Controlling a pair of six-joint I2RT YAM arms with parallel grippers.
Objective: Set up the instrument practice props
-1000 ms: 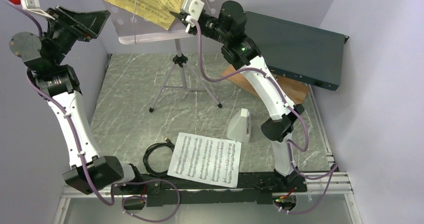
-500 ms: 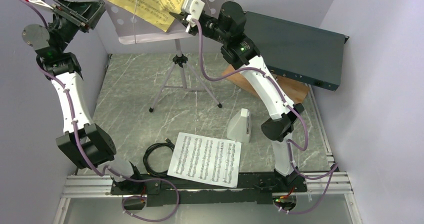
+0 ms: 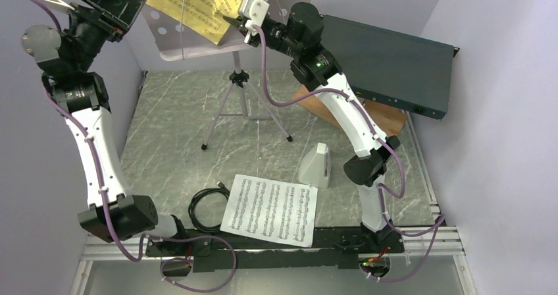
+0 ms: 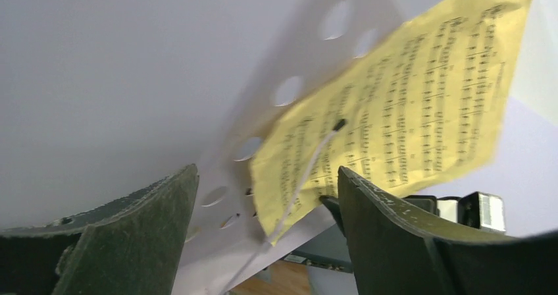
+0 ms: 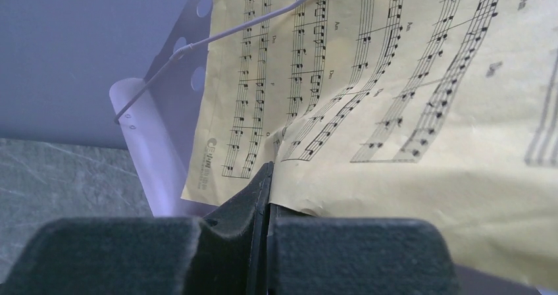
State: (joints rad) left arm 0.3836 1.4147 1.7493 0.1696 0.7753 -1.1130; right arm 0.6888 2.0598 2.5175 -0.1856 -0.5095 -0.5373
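While yellow sheet [image 3: 194, 2] is clamped at lower edge by right gripper [image 5: 268, 199] on music stand [image 3: 197, 45] at 12 o'clock, left gripper [image 4: 266, 176] is held apart at 10 o'clock — empty. Risk: sheet torn or stand tipped if pulled before release.

Yellow printed page [image 3: 204, 8], pale perforated stand [image 3: 168, 41], dark-green box [image 3: 395, 58]
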